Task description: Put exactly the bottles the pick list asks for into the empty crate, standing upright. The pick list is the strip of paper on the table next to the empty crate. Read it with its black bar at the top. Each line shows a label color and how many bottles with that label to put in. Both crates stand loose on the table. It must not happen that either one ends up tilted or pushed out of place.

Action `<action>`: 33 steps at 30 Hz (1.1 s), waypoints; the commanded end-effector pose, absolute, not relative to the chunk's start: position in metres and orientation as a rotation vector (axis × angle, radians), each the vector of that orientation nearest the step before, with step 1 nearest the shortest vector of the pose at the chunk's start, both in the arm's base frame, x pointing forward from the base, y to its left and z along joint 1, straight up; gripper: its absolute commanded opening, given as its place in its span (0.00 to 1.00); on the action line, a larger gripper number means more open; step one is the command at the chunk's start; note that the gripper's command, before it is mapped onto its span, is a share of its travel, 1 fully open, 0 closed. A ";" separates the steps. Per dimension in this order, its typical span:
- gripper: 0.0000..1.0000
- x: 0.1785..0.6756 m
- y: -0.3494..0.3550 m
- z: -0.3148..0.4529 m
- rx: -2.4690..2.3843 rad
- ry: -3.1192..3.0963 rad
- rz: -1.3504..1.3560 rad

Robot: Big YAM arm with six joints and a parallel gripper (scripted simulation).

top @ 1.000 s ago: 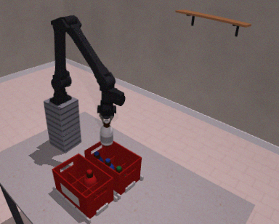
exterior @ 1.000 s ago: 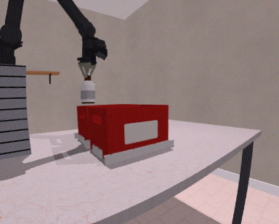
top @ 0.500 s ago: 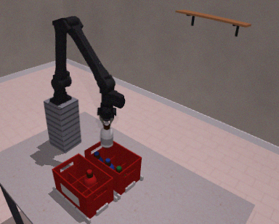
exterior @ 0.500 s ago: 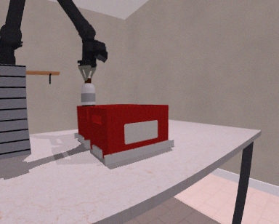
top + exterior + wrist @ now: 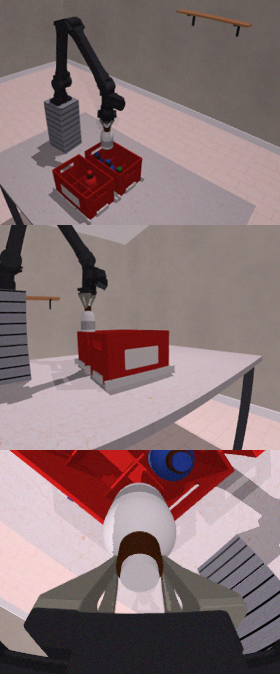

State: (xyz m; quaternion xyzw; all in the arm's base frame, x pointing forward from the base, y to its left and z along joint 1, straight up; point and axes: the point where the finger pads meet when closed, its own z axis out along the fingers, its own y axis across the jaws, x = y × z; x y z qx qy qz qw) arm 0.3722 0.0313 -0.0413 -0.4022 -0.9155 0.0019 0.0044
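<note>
Grip: the gripper (image 5: 106,126) is clamped on the neck of a white bottle (image 5: 106,140), fingers narrow and pressing just under its white cap (image 5: 140,548); the body hangs free below
Bottle position: lifted over the far corner of the receiving crate (image 5: 128,172), base near rim height in the exterior view, upright
Receiving crate contents: blue-capped bottles (image 5: 173,457) and one green-capped bottle (image 5: 119,169) stand in the cells below the carried one
Source crate: the second crate (image 5: 69,181) sits just beside the receiving crate on its near side and holds one red bottle (image 5: 90,178)
Pick list: not legible in any view; whether this label colour is wanted cannot be confirmed
Risk, clearance: low carry height could let the base clip the shared crate walls; both crates are loose and would shift
Risk, grip: a neck-only hold allows swing or slip during a fast traverse
Risk, placement: a base landing on a divider would leave the bottle tilted
Risk, count: an unverified colour could spoil the tally
</note>
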 end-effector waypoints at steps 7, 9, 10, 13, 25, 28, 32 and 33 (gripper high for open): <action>0.00 0.394 0.031 -0.036 -1.287 -2.914 -0.039; 0.00 0.385 0.031 -0.046 -1.278 -2.894 -0.019; 0.00 0.384 0.031 -0.045 -1.279 -2.897 -0.023; 0.00 0.402 0.033 -0.034 -1.295 -2.934 -0.058; 0.00 0.395 0.034 -0.052 -1.287 -2.915 -0.040; 0.00 0.386 0.034 -0.060 -1.280 -2.900 -0.025; 0.00 0.402 0.035 -0.055 -1.292 -2.927 -0.052; 0.00 0.400 0.035 -0.060 -1.289 -2.920 -0.045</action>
